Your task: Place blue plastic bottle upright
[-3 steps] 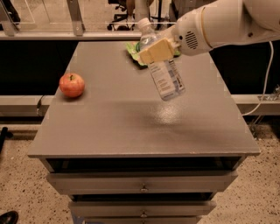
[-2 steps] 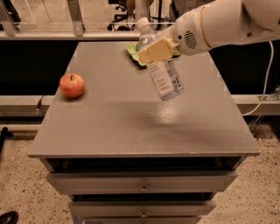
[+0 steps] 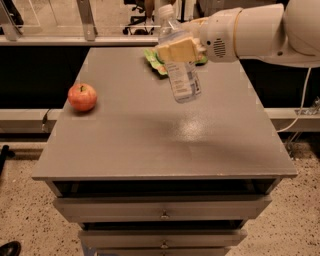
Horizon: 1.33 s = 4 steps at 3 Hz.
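One bottle, held up in the air

We see the gripper over the back of the surface, its fingers closed tight on the top half of the blue plastic bottle. Since a second ago we have lifted it a little, so its bottom hangs above the surface and is not set down yet. The bottle is clear and bluish, with a white cap on top, and leans only a little.
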Motion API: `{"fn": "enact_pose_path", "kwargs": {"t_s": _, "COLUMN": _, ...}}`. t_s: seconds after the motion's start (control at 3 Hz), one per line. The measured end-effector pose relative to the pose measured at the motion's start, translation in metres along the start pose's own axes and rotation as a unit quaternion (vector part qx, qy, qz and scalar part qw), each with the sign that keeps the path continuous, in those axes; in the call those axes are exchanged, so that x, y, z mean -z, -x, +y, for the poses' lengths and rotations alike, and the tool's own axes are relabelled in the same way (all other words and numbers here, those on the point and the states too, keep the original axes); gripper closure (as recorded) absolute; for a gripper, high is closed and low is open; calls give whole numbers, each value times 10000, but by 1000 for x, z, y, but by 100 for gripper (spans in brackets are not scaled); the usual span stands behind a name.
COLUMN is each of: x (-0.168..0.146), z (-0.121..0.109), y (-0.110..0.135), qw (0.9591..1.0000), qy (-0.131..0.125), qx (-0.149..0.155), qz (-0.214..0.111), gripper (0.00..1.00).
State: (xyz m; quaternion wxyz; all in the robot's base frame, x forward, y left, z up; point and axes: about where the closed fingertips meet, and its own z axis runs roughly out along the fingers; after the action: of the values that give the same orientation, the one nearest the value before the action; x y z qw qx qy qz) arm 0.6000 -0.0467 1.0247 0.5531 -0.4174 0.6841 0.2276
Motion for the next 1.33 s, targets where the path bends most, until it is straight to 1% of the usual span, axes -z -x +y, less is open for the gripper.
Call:
{"fn": "enact_pose_path", "kwargs": {"t_s": 0.33, "x": 0, "z": -18, "y": 0, "qw": 9958, "qy": -326, "qx": 544, "qz": -656, "gripper": 100}}
{"fn": "enact_pose_path", "kwargs": {"t_s": 0.67, "x": -1, "z": -25, "y": -12, "qw": 9907, "qy": -495, "qx": 786, "qz": -991, "gripper": 100}}
{"fn": "enact_pose_path", "kwargs": {"t_s": 1.0, "x": -9, "z": -23, "y": -28, "qw": 9887, "qy": -554, "qx": 727, "qz": -1188, "gripper": 100}}
{"fn": "enact_pose_path", "kwargs": {"t_s": 1.33, "x": -8, "z": -22, "y": -29, "qw": 9887, "qy": -506, "qx": 756, "qz": -1190, "gripper": 100}}
